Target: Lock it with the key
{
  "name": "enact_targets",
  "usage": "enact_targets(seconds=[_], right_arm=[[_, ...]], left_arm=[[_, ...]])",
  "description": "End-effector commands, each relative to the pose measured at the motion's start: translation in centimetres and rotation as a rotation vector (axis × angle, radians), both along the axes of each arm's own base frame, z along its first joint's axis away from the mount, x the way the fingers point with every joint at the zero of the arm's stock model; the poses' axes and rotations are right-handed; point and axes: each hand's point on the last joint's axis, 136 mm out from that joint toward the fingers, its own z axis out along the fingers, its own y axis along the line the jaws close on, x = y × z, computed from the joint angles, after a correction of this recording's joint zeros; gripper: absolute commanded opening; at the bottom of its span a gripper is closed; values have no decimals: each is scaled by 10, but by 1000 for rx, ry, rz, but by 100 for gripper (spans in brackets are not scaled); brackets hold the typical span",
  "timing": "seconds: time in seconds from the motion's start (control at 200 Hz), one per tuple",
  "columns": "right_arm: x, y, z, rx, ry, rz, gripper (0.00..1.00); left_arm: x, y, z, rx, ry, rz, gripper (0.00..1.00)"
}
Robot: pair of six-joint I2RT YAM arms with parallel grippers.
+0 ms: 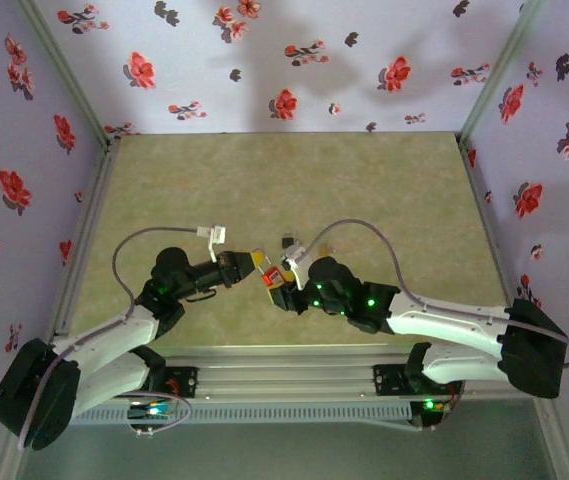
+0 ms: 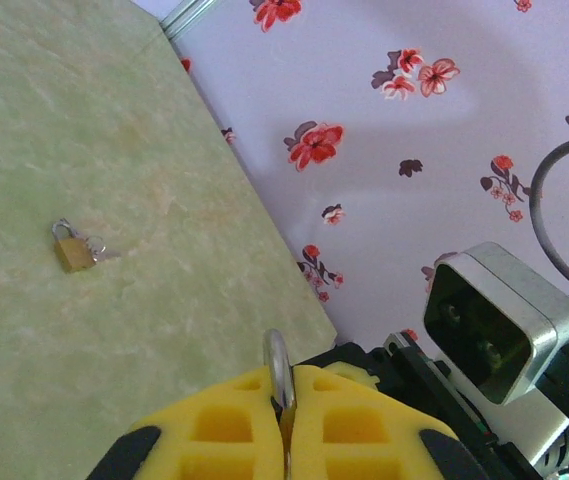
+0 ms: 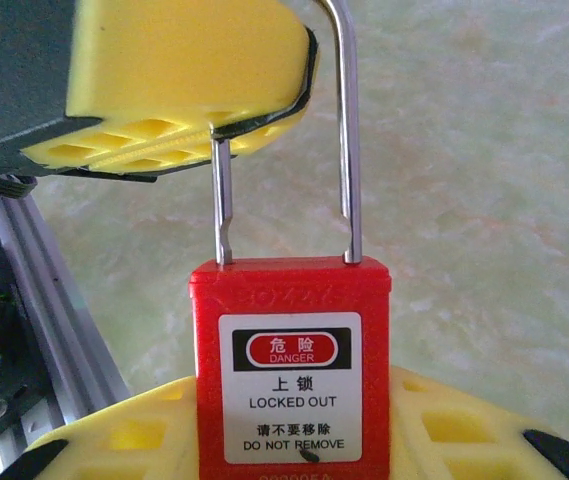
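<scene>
Steadying the red padlock (image 3: 289,380) seems the step in hand: left jaws pinch its silver shackle (image 3: 349,150), right jaws grip its body. The key (image 1: 289,241), seemingly on the table (image 1: 264,180) just beyond, next needs one arm freed to fetch it.

- Left arm (image 1: 104,345) and right arm (image 1: 454,322): white shells, black joints, small green lights.
- Grey cable (image 1: 139,237) arcs from each wrist.
- Left hand (image 2: 284,400): yellow fingers (image 2: 219,425) with square recesses, black edges.
</scene>
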Motion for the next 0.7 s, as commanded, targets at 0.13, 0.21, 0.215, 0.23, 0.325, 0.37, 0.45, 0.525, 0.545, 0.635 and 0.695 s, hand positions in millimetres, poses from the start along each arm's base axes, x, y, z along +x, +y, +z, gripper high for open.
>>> enact_targets(seconds=[0.13,0.21,0.215,0.23,0.325,0.37,0.45,0.525,0.545,0.635,0.695], right_arm=[[43,-44,-11,-107,-76,-295,0],[46,-48,-7,-105,-90,-320,0],[46,-47,-7,-103,-91,-320,0],[46,-47,-6,-102,-91,-319,0],[51,-51,-1,-104,-111,-347,0],[52,-51,1,-103,-118,-355,0],[53,-52,4,-101,-127,-364,0],[54,-52,6,-102,-134,-368,0],[54,-52,7,-102,-134,-368,0],[55,-52,11,-102,-138,-372,0],[57,-53,14,-108,-142,-380,0]], left_arm=[[4,2,19,-17,-92,14,0],[4,1,18,-9,-86,11,0],[4,1,17,-8,-86,11,0],[5,1,17,-8,-85,11,0],[4,-2,16,-4,-83,0,0],[4,-3,16,-2,-82,-4,0],[4,-5,14,5,-78,-13,0],[3,-6,13,9,-75,-19,0],[3,-7,13,10,-75,-21,0],[3,-8,11,19,-71,-25,0],[4,-9,10,24,-69,-25,0]])
